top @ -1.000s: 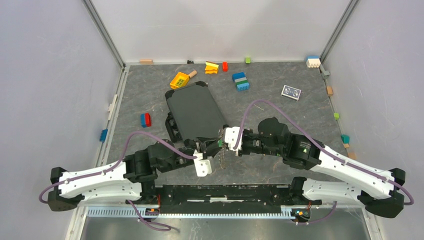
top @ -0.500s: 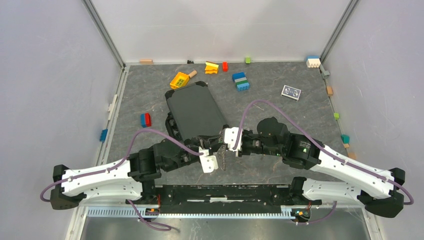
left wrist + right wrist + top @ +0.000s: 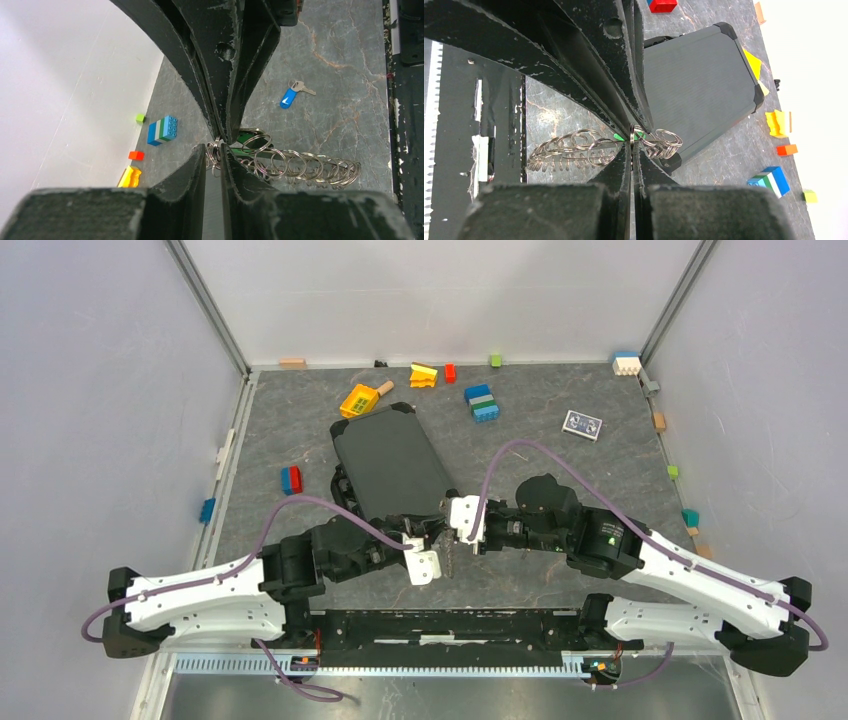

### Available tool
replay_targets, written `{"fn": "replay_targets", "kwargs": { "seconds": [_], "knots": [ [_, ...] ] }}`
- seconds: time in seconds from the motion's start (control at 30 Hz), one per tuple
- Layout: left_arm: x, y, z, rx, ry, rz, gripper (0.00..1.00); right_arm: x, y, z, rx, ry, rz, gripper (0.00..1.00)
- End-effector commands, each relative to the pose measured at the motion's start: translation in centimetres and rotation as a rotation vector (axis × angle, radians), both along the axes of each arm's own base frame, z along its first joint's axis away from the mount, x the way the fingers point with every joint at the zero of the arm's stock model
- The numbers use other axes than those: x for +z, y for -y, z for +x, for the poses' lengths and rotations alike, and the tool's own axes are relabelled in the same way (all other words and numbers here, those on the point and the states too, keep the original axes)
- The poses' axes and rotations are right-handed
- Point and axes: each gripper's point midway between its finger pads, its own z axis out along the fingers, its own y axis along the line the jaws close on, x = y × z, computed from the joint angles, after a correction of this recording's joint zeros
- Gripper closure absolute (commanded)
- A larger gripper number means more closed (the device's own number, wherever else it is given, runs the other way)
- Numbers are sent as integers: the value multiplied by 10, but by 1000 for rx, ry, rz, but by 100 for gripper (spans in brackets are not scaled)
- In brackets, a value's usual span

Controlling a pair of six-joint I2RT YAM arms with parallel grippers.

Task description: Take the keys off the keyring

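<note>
The top external view looks steeply down from above and behind the arm bases, holding the whole table (image 3: 620, 460) from near edge to far edge. The left wrist view sits tight behind the left gripper (image 3: 214, 155), facing rightward along the table — the right wrist view, as tight behind the right gripper (image 3: 631, 150), faces the opposite way. All three share the keyring (image 3: 300, 167) and the blue-green-white brick stack (image 3: 162, 130) by the far edge.
</note>
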Motion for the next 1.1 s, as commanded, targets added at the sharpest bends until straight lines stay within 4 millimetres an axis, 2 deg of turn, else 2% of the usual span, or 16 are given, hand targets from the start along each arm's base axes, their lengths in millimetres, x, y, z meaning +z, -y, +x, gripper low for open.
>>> {"fn": "replay_targets", "kwargs": {
  "seconds": [0.0, 0.17, 0.23, 0.4, 0.63, 0.73, 0.87, 1.07],
  "knots": [
    [12, 4, -2, -13, 6, 2, 79, 36, -4, -3, 26, 53, 111, 100],
    [8, 5, -3, -23, -5, 30, 89, 38, -3, -5, 38, 62, 121, 100],
    [6, 6, -4, -28, -9, 38, 97, 39, -3, -6, 46, 69, 126, 100],
    [6, 8, -9, -55, -19, 35, 98, 37, 0, -8, 58, 87, 138, 99],
    [14, 0, -10, -41, -22, -65, 98, 42, 7, -9, 49, 129, 215, 72],
    [23, -8, -12, -38, -26, -153, 98, 49, 10, -12, 50, 148, 279, 65],
    [30, -16, -17, -45, -35, -248, 98, 53, 13, -19, 62, 146, 367, 62],
    [41, -25, -27, -91, -28, -375, 98, 48, 9, -28, 75, 67, 503, 64]
  ]
}}
